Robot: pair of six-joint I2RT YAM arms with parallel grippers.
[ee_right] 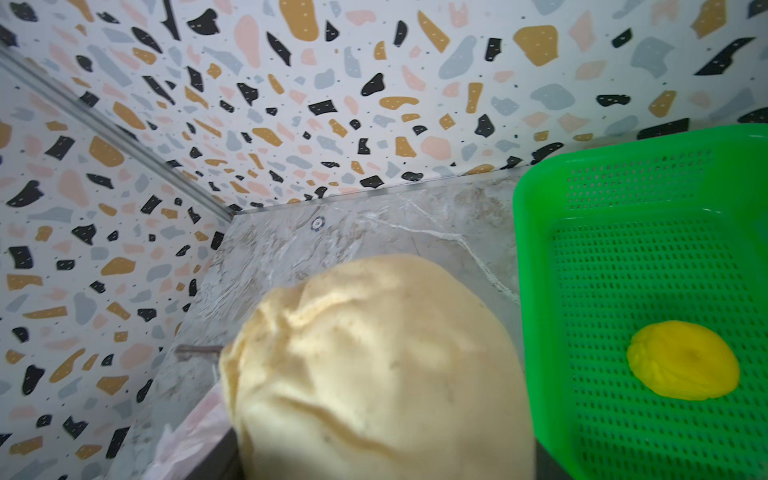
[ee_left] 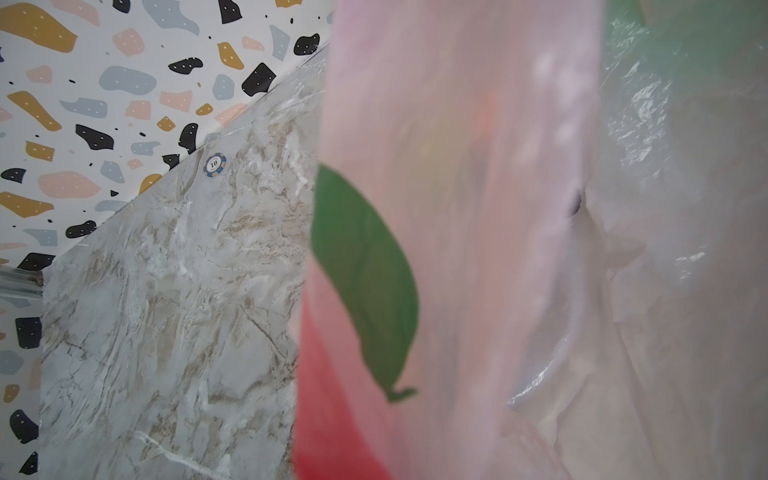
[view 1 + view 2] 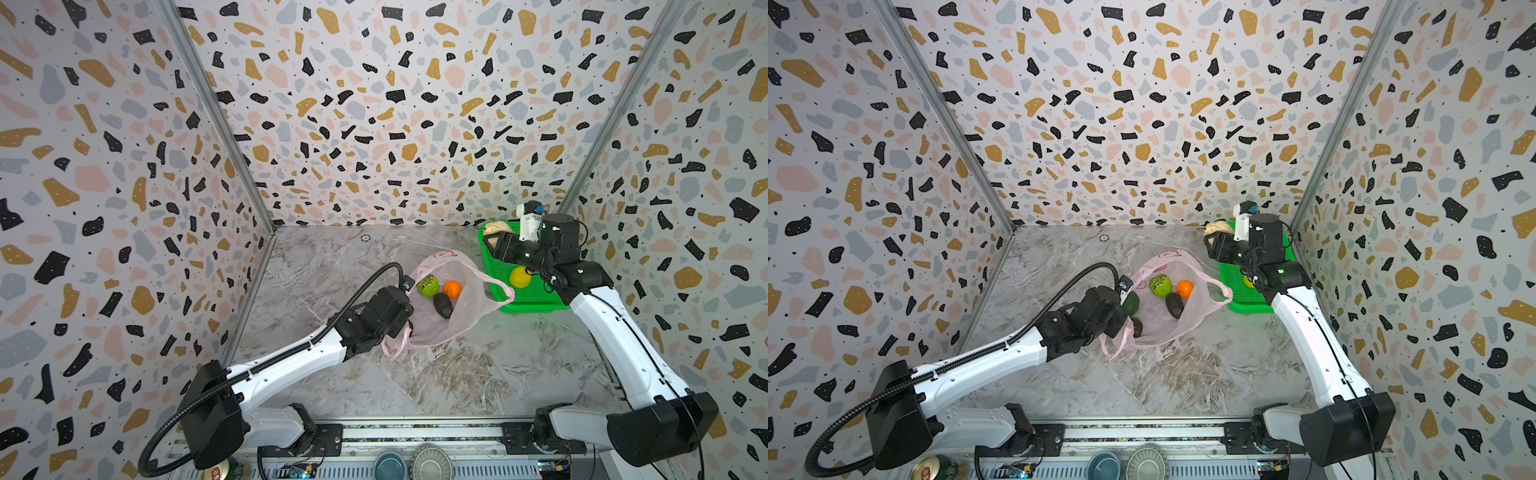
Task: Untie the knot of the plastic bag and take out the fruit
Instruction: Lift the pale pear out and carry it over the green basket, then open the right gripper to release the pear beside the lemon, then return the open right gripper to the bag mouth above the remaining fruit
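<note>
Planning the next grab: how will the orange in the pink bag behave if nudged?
The orange looks round and smooth, so it will probably roll. It lies on the thin, crumpled bag, which may slide or bunch beneath it.

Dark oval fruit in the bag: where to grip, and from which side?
Take the dark oval fruit across its narrow middle, coming from above through the open mouth of the plastic bag. It lies flat and elongated. The orange fruit sits by its far end, so the long sides look freer.
</note>
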